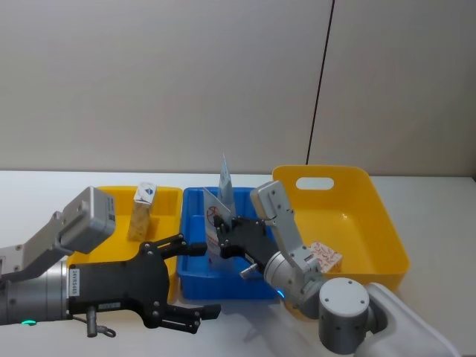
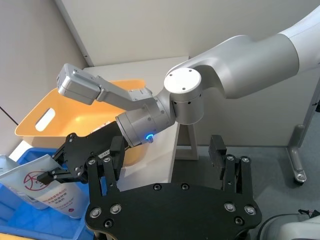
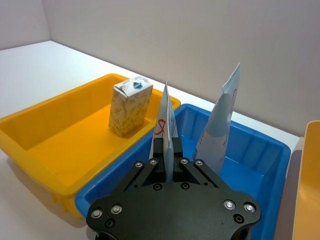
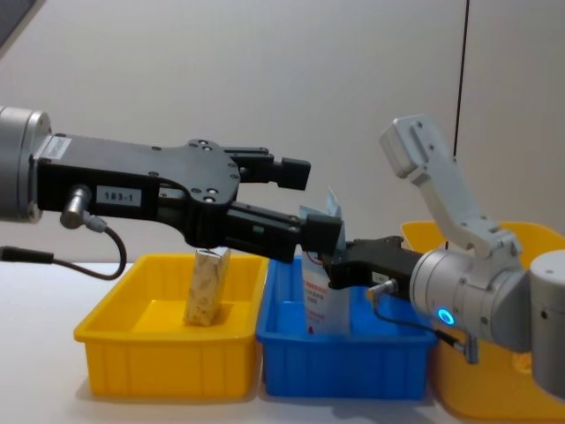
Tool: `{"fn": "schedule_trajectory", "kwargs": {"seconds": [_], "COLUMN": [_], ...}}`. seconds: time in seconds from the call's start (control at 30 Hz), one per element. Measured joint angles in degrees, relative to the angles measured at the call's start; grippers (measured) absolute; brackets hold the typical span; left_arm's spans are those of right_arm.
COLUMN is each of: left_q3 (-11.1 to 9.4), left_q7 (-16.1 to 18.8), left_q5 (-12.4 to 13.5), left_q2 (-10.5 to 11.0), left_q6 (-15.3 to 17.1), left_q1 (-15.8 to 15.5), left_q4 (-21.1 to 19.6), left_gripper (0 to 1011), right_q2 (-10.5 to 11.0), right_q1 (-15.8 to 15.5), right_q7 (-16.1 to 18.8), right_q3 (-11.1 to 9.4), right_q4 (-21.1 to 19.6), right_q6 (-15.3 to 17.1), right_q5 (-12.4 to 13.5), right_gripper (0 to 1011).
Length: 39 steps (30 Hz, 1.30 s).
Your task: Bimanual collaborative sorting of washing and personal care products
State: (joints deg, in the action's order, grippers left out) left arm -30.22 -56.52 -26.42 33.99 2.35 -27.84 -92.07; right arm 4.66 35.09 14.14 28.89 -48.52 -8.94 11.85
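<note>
My right gripper [image 1: 217, 236] is shut on a flat white pouch with a red mark [image 1: 213, 221], holding it upright over the blue bin [image 1: 223, 287]. In the right wrist view its fingers [image 3: 161, 161] pinch the pouch's [image 3: 164, 125] side edge. A second, tall tapered pale blue-white pouch [image 3: 220, 125] stands in that bin. One leaf-print carton [image 1: 143, 210] stands upright in the left yellow bin [image 1: 169, 195]. Another carton [image 1: 326, 256] lies in the large yellow bin [image 1: 375, 216] on the right. My left gripper [image 1: 205, 277] hovers open at the blue bin's near left, holding nothing.
The three bins stand side by side on a white table [image 1: 44, 186], with a grey wall behind. My right arm's elbow [image 1: 343, 301] rises in front of the large yellow bin. My left arm [image 4: 132, 190] stretches above the left yellow bin [image 4: 159, 371].
</note>
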Motion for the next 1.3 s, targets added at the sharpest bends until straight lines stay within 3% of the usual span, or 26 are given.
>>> {"fn": "schedule_trajectory", "kwargs": {"seconds": [0.33,0.67,1.1,1.3], "left_q3": [0.0,0.0,0.0,0.0], "left_q7": [0.0,0.0,0.0,0.0], "left_q5": [0.0,0.0,0.0,0.0], "left_q2": [0.0,0.0,0.0,0.0], "left_q6": [0.0,0.0,0.0,0.0], "left_q1": [0.0,0.0,0.0,0.0], "left_q4": [0.0,0.0,0.0,0.0], "left_gripper": [1001,1001,1001,1001], "right_q2": [1.6,3.6,6.5,8.1], "right_q1": [-1.6,-3.5,-5.2,-6.3], "right_q7": [1.7,3.1,3.6,2.7], "right_q3": [0.1,-0.5,-3.5,-5.9], "right_q4": [-3.7,-10.6,-21.5,-25.8], "right_q6": [0.5,1.0,1.4,1.8], "right_q5": [-0.6,-0.8,0.1,0.5], "right_gripper": [53,53,52,38]}}
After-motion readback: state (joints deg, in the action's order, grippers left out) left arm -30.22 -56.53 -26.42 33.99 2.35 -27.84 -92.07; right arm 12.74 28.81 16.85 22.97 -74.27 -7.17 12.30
